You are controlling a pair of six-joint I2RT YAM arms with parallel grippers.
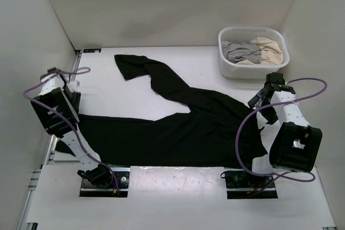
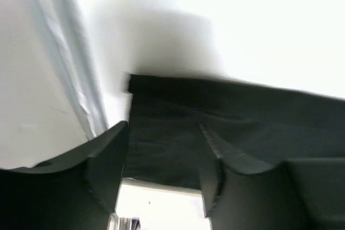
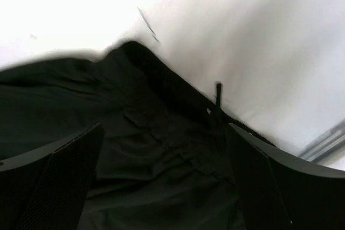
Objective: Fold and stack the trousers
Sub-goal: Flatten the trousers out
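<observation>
Left gripper, right gripper: both parted.

White walls enclose a white table, seemingly lit from above.

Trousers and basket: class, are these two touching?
Apart. The top view shows bare table between the trousers and the basket.

**Laundry basket at the far right corner**

A white plastic basket stands on the white table. Inside it, a crumpled grey garment fills the left part and a beige garment the right, touching. Plain white walls rise just behind the basket.
</observation>
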